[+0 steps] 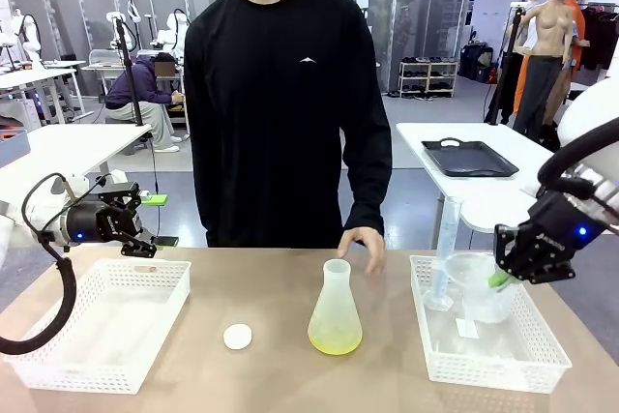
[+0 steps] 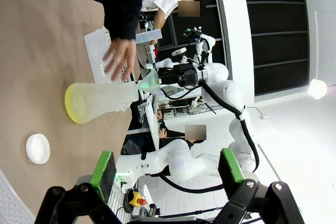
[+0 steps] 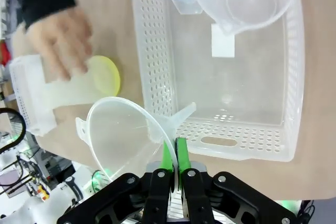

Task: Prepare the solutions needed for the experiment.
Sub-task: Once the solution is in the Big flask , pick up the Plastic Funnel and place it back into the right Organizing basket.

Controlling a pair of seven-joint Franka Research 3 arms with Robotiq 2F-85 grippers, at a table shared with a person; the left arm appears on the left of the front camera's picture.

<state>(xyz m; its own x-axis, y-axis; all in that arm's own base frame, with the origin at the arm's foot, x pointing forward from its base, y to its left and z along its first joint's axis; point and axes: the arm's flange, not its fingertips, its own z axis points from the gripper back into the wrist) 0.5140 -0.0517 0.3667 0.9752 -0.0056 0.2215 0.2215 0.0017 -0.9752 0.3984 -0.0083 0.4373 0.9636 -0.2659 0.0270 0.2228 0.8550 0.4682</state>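
Table (image 1: 271, 282) bears the solutions (image 1: 335, 340), a blank label (image 3: 222, 48); right gripper (image 3: 173, 148) pinches a funnel (image 3: 123, 129).

Nothing legible anywhere. Small white emblem (image 1: 308, 61) on the person's black shirt (image 1: 280, 94), without letters; white tag (image 3: 222, 41) inside the right basket (image 3: 152, 51), too faint to read.

Holds left gripper (image 1: 143, 239) at 9 o'clock in the front view, level, fingers (image 2: 102, 174) spread wide and pointing toward 3 o'clock. Brings right arm (image 1: 580, 157) in from 3 o'clock, wrist angled down. Pinches right gripper (image 3: 174, 157) closed on a funnel (image 3: 118, 135) edge.
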